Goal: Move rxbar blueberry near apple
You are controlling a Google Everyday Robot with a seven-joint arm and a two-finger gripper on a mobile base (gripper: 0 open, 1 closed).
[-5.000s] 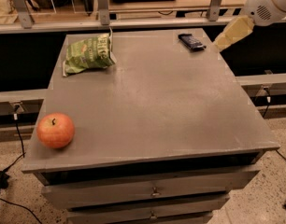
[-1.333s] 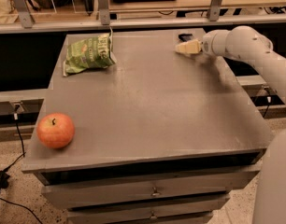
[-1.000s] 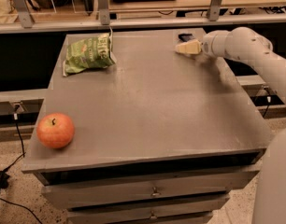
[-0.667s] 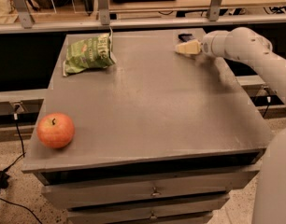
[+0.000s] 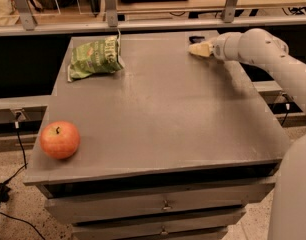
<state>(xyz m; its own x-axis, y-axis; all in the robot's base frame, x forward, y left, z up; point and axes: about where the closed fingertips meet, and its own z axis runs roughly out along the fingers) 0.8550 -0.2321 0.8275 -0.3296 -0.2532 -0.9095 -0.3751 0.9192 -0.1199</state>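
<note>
The red-orange apple (image 5: 59, 139) sits at the front left corner of the grey table (image 5: 163, 119). The dark navy rxbar blueberry (image 5: 195, 39) lies at the table's back right edge, mostly hidden behind my gripper; only a dark sliver shows. My gripper (image 5: 199, 49), with pale yellowish fingers, is down at the bar, touching or right over it, far across the table from the apple. The white arm (image 5: 263, 51) reaches in from the right.
A green chip bag (image 5: 95, 58) lies at the table's back left. Metal rails and posts (image 5: 111, 6) run behind the table. Drawers (image 5: 163, 204) are under the tabletop. A cable (image 5: 20, 149) hangs at the left.
Five seconds ago the gripper was off the table's right side and the bar lay in full view. It then came down onto the bar and has stayed still over the last second.
</note>
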